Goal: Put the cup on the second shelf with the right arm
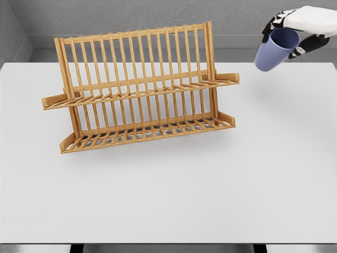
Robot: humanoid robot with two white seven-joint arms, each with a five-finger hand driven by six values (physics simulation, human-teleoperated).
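Cup — smooth, cylindrical — in right hand

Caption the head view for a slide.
Right robot hand holds a tilted blue cup in the air, right of an empty wooden rack on a white table.

I see a bare simulated test room, not a lived-in space. A plain white table fills most of my view, and flat grey walls stand behind it with no fittings or decoration. The one domestic note is a wooden two-tier dish rack standing on the table, suggesting a mock kitchen setup.
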